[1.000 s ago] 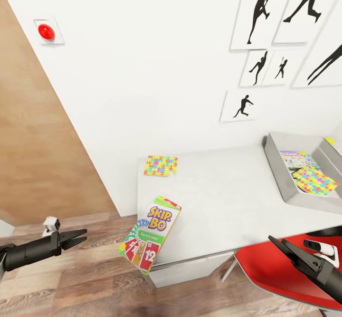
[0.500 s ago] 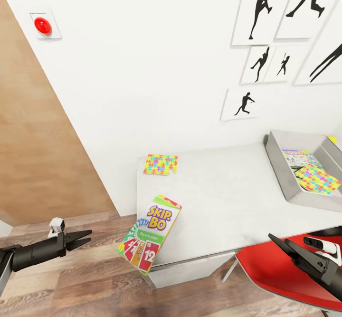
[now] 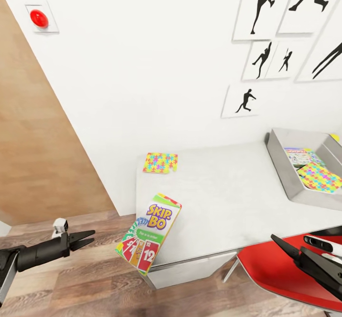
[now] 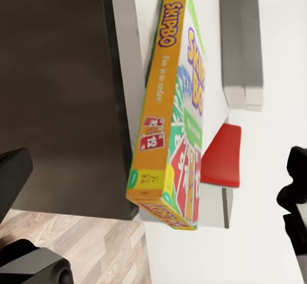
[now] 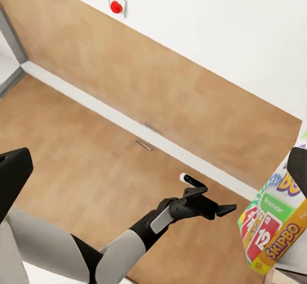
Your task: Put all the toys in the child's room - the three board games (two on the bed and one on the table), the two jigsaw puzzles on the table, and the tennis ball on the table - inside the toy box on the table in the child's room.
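Inside, toy box [image 3: 281, 165] holds jigsaw puzzle [image 3: 319, 176], board game [image 3: 300, 154].

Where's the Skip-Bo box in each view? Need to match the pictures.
Head view: the Skip-Bo box lies low and left of centre, overhanging the table's near left corner.
Left wrist view: mid-frame, seen edge-on, orange side facing the camera.
Right wrist view: at the lower right edge, cut off by the frame.
Shared landmark: the table edge it hangs over.

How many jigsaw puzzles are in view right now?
2. One jigsaw puzzle lies on the table near the wall; the other jigsaw is inside the toy box, whose contents are partly cut off.
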Motion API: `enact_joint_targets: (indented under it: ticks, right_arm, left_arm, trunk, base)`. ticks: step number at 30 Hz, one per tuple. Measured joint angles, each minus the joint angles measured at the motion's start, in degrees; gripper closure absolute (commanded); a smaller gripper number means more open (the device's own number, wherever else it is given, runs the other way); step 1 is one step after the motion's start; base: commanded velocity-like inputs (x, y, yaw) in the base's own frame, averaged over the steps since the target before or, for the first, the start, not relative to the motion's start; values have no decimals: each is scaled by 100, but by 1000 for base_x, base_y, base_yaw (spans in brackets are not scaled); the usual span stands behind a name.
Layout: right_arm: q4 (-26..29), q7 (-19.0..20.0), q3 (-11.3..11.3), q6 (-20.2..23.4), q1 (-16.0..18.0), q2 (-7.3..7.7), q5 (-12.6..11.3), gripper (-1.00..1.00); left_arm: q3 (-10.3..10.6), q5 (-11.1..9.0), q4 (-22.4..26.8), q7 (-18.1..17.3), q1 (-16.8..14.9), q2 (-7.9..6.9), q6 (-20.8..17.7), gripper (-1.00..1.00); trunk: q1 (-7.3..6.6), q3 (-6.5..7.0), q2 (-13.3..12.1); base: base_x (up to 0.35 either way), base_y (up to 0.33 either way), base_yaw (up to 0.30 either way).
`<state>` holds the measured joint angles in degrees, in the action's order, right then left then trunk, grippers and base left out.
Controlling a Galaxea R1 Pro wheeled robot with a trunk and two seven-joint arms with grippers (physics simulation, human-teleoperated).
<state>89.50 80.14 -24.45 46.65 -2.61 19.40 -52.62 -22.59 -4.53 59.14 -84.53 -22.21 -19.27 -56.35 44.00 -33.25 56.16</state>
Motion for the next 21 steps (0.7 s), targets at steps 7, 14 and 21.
enact_joint_targets:
  ticks: [7, 14, 21]
  right_arm:
    - [-3, 52, 1, -4, 0, -1, 7, -100]
    - [-10, 59, 1, -13, 0, -7, 26, -100]
    - [-15, 60, 1, -27, 0, -9, 33, -100]
  left_arm:
    - [4, 10, 0, 36, 0, 90, 0, -100]
    - [3, 8, 0, 35, 0, 143, 0, -100]
    - [5, 2, 4, 25, 0, 151, 3, -100]
  trunk:
    - [89, -72, 162]
    - [88, -73, 162]
    - [89, -72, 162]
  base:
    - [0, 0, 0]
    - [0, 0, 0]
    - [-15, -36, 0]
